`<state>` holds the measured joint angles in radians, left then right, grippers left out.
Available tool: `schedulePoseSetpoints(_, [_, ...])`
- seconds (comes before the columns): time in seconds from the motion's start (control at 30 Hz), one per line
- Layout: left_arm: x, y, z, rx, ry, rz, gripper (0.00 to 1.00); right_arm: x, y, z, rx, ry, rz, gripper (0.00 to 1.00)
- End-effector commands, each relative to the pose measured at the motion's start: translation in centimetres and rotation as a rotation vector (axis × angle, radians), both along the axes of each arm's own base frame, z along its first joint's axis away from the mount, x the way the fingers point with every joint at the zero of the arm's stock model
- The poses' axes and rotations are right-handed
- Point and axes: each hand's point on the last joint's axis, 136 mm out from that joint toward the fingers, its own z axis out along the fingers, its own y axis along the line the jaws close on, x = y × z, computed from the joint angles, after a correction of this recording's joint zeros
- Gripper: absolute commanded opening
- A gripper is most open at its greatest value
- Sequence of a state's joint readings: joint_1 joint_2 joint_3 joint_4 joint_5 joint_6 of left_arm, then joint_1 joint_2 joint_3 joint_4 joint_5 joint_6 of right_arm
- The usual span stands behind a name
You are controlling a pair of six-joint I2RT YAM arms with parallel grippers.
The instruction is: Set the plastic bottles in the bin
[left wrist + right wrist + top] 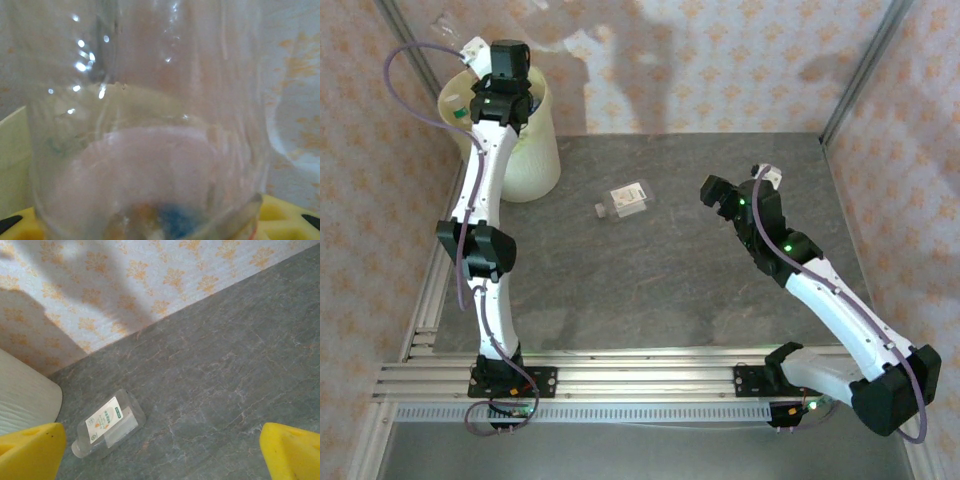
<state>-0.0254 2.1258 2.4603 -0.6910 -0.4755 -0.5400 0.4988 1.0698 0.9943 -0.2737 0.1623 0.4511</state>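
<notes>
**1 bottle held over the bin, 1 lying on the table**

At the far left of the top view, the left gripper [503, 80] is poised above the bin [542, 150], which stands in the far-left corner of the table [670, 300]. In the left wrist view, a clear held bottle [150, 125] is seen close against the lens between the yellow fingers [282, 212]. The jaws are judged to be closed on its body. The bin's cream rim is glimpsed at the left edge. Blurred blue and orange patches are made out through the plastic and are probably bottles already inside. No writing can be read on the held bottle.

Near the middle of the table, 1 lying bottle [625, 200] rests on its side, well apart from the bin and from both grippers. In the right wrist view its white label is shown with green print and a small orange picture. The text is too small to be read, so no brand can be given.

This bottle is judged to be empty, light and thin-walled. It would be easily dented by a hard squeeze and likely to slip on its glossy skin. It is best taken across the labelled body, not the narrow neck.

At the right, the right gripper [720, 195] hangs above the table. Its jaws are spread wide with nothing between them.
</notes>
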Motion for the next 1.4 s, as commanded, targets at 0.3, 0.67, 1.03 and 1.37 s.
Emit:
schedulePoseSetpoints(0.3, [0.5,0.1,-3.1,-0.164,0.076,-0.086,0.80,-0.2,-0.5,-0.1,-0.023,0.001,-0.015,0.99])
schedulePoseSetpoints(0.67, [-0.2,-1.0,0.2,-0.176,0.020,-0.159,1.00,-0.3,-0.6,-0.7,-0.027,0.013,-0.019,0.99])
schedulePoseSetpoints(1.03, [-0.6,-11.5,0.9,-0.116,0.083,-0.503,1.00,-0.2,-1.0,-1.2,-0.030,0.019,-0.042,0.99])
schedulePoseSetpoints(1.37, [-5.7,-29.4,-7.4,0.283,0.433,-1.130,1.00,-0.1,-0.9,-1.0,-0.028,0.019,-0.044,0.99])
